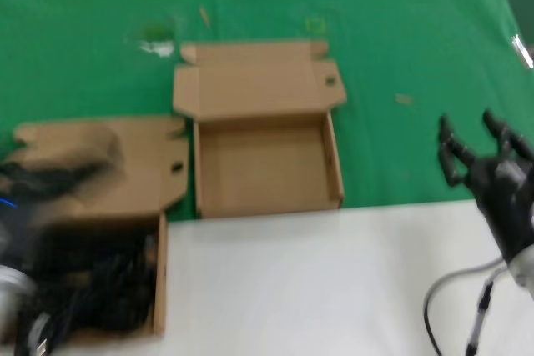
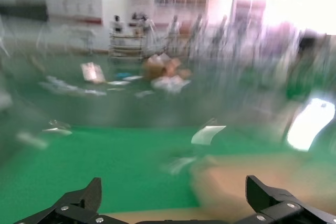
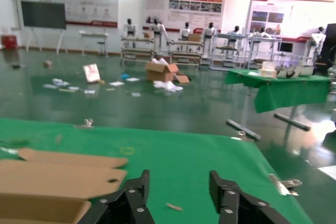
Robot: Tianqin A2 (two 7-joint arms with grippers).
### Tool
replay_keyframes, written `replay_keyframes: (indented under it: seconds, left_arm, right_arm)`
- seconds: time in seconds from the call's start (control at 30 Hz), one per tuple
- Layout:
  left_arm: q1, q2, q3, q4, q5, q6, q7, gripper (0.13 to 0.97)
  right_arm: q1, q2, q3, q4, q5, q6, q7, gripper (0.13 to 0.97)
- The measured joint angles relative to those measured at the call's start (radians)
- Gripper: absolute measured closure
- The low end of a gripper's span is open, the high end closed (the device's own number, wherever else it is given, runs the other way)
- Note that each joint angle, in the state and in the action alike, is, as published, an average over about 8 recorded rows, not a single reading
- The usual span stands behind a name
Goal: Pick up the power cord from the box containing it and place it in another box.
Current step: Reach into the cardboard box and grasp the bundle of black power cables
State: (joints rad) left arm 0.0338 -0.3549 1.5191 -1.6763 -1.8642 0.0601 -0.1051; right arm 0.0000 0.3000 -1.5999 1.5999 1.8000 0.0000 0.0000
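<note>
While left gripper (image 1: 33, 181) hangs blurred over source box (image 1: 160, 285) at 8 o'clock: descend slowly, single out slim power cord from black cable heap (image 1: 92, 285), pinch mid-bundle. Cord itself indistinguishable within heap. Left fingers (image 2: 84, 199) spread wide in wrist view, nothing between them. Right gripper (image 1: 488, 164) parked at 3 o'clock, fingers (image 3: 137, 192) apart, empty. Target box (image 1: 267, 164) centre, nothing inside, lid folded back toward 12. Matte brown cardboard, rounded tuck tabs; green cloth (image 1: 417, 56), white tabletop (image 1: 334, 289).
</note>
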Motion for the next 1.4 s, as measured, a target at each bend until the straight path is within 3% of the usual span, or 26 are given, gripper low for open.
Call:
replay_keyframes:
  seconds: [0.13,0.2,0.37,0.5,0.7,0.8,0.93,1.23,1.4]
  left_arm:
    - [0.08,-0.097,-0.111,-0.121,-0.106,0.059,-0.108,0.132]
    - [0.092,-0.128,-0.116,-0.144,-0.116,0.06,-0.121,0.132]
    - [0.053,-0.128,0.006,-0.097,-0.066,0.008,-0.084,0.132]
    - [0.021,-0.145,0.104,-0.061,-0.062,-0.042,-0.071,0.132]
    - [0.002,-0.25,0.232,-0.021,-0.111,-0.105,-0.06,0.132]
    - [0.02,-0.303,0.256,-0.009,-0.121,-0.099,-0.057,0.132]
    - [0.08,-0.339,0.222,-0.023,-0.116,-0.051,-0.051,0.132]
    - [0.272,-0.369,0.053,-0.108,-0.1,0.102,-0.008,0.132]
    - [0.338,-0.379,0.017,-0.1,-0.065,0.156,0.034,0.132]
  right_arm:
    - [0.0,0.0,0.0,0.0,0.0,0.0,0.0,0.68]
    - [0.0,0.0,0.0,0.0,0.0,0.0,0.0,0.706]
    - [0.0,0.0,0.0,0.0,0.0,0.0,0.0,0.799]
    - [0.0,0.0,0.0,0.0,0.0,0.0,0.0,0.855]
    - [0.0,0.0,0.0,0.0,0.0,0.0,0.0,0.886]
    - [0.0,0.0,0.0,0.0,0.0,0.0,0.0,0.918]
    - [0.0,0.0,0.0,0.0,0.0,0.0,0.0,0.94]
    - [0.0,0.0,0.0,0.0,0.0,0.0,0.0,0.956]
    - [0.0,0.0,0.0,0.0,0.0,0.0,0.0,0.956]
